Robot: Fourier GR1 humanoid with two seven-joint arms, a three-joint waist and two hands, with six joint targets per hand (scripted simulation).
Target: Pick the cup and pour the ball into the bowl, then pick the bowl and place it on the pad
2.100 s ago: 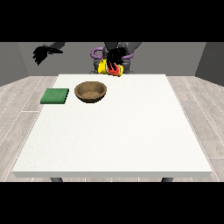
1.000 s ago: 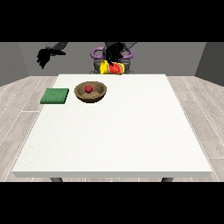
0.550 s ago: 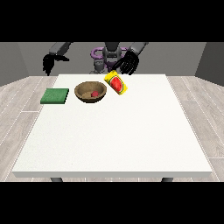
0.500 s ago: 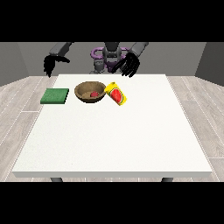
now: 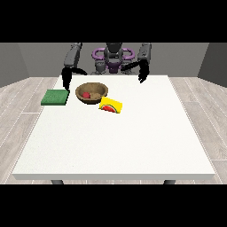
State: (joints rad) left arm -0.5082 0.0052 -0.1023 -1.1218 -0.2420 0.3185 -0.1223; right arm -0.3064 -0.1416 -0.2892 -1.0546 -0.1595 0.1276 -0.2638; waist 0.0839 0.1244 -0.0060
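The bowl sits on the table near its far edge, left of the middle, with the red ball already inside it. The cup, yellow with a watermelon print, lies on its side on the table just beside the bowl, on the side towards the near edge and the view's right, with no hand on it. So the pour looks finished, and what remains is lifting the bowl onto the green pad, which lies flat near the far left corner, just beside the bowl on its left.

The relation that matters is this: the bowl stands between the two hands but much closer to the hand at the view's left, which hangs just above the gap between pad and bowl. The hand at the view's right hovers over the far edge, well apart from the bowl. Neither hand holds anything; whether their fingers are spread or curled cannot be told. The nearer hand seems the natural one for the short carry leftward.
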